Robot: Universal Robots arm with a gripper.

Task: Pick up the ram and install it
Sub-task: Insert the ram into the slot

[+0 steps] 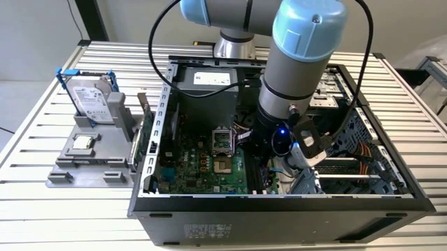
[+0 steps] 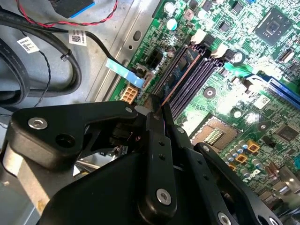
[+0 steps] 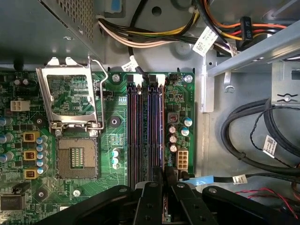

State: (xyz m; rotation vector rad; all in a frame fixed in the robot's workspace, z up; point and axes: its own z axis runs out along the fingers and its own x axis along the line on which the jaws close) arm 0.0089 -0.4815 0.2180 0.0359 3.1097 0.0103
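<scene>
Gripper (image 1: 279, 157) hidden behind arm's wrist inside computer case (image 1: 279, 209), exterior view. Ram (image 2: 180, 79) lower end hidden between fingers (image 2: 157, 140); seating in slots beside processor socket (image 3: 75, 157) cannot be told.
</scene>
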